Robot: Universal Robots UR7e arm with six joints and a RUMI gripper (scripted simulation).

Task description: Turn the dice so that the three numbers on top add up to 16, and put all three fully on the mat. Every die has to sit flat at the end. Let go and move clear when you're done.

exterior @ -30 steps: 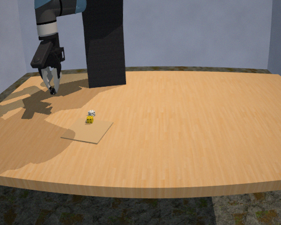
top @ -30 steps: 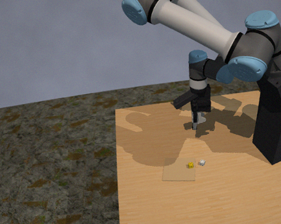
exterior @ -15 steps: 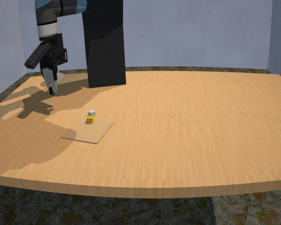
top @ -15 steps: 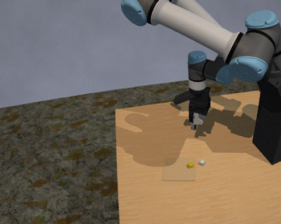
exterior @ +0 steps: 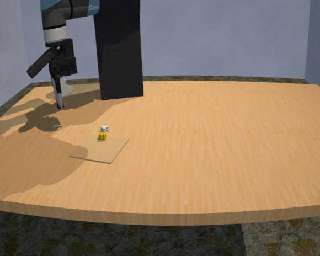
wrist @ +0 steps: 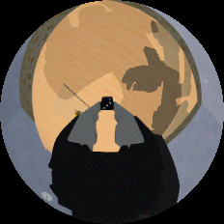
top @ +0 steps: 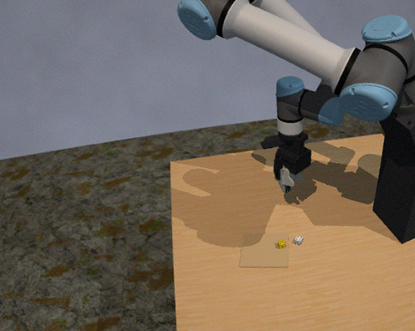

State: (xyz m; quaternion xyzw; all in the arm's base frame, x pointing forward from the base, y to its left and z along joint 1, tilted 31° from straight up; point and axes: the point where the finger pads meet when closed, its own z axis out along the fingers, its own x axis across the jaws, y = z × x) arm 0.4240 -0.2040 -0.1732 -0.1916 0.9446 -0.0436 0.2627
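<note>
My gripper (top: pixel 287 188) (exterior: pixel 60 107) (wrist: pixel 107 102) is shut on a black die (top: pixel 288 189) (wrist: pixel 107 102) with white pips and holds it above the table, behind the mat in the top view. A yellow die (top: pixel 282 244) (exterior: pixel 102 136) (wrist: pixel 77 113) sits on the thin tan mat (top: pixel 263 259) (exterior: pixel 110 154), close to its edge. A white die (top: pixel 298 240) (exterior: pixel 104 128) stands on the table just off the mat, beside the yellow one; in the wrist view it is not visible. The pip counts on top are too small to read surely.
The wooden table (top: pixel 319 300) (exterior: pixel 207 165) carries the dark robot pedestal (top: pixel 412 177) (exterior: pixel 120 55), to the right of the dice in the top view. The arm's shadow falls across the table and part of the mat.
</note>
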